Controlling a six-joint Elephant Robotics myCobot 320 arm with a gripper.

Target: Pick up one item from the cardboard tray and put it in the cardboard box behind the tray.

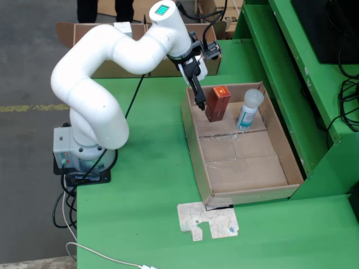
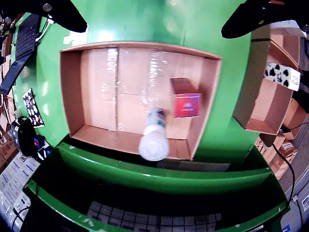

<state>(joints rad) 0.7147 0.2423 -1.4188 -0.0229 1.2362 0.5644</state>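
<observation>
Standing upright at upper centre of the fixed view: red-brown carton with orange label, in the cardboard tray beside a white-capped bottle. Claw just left of carton, fingers spread wide, empty.

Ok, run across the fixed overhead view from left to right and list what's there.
Robot base → white arm → gripper, hanging over the tray's left wall → red box standing upright in the cardboard tray → white-capped bottle, also upright in the tray.
</observation>
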